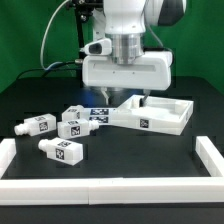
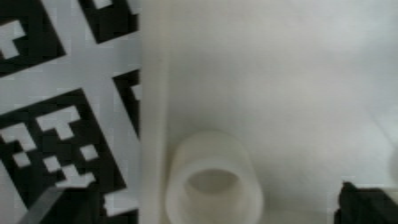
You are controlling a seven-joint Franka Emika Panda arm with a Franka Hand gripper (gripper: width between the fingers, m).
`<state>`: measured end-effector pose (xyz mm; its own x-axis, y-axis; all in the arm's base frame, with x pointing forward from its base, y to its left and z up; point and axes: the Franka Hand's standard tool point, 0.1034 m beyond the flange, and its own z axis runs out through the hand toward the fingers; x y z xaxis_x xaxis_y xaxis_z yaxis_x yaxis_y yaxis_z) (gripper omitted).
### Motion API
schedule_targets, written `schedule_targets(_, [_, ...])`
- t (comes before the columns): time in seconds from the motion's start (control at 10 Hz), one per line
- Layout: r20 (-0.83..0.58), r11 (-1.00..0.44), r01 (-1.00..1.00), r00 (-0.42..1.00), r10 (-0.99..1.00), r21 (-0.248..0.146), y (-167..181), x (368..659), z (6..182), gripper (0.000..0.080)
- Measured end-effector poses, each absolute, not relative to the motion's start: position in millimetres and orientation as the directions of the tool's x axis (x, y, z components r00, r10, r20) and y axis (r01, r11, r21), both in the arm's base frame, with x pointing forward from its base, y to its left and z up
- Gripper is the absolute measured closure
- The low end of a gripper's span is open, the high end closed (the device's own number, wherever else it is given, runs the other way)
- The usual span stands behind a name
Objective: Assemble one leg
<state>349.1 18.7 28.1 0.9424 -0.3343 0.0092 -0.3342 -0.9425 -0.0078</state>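
Leg (image 1: 62, 152): white, stubby, blocky, black-and-white tags; eight o'clock of tabletop (image 1: 170, 122)
Gripper (image 1: 141, 96): over tabletop; open

Four stubby white tagged legs (image 1: 35, 125) (image 1: 76, 112) (image 1: 72, 129) (image 1: 62, 151) and one white tray-like square tabletop (image 1: 160, 123).

The arm (image 1: 138, 20) comes straight down, with the wrist (image 1: 128, 45) directly above the gripper (image 1: 140, 97). The gripper's broad white body sits level and points downward. In the wrist view its dark fingertips (image 2: 368, 194) stand wide apart, one at either side.
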Motion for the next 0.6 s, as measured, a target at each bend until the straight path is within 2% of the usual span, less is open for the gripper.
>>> schedule_targets(0.6, [0.014, -0.93, -0.368, 0.93, -0.368, -0.01, 9.7, 353.4, 26.7, 0.0151])
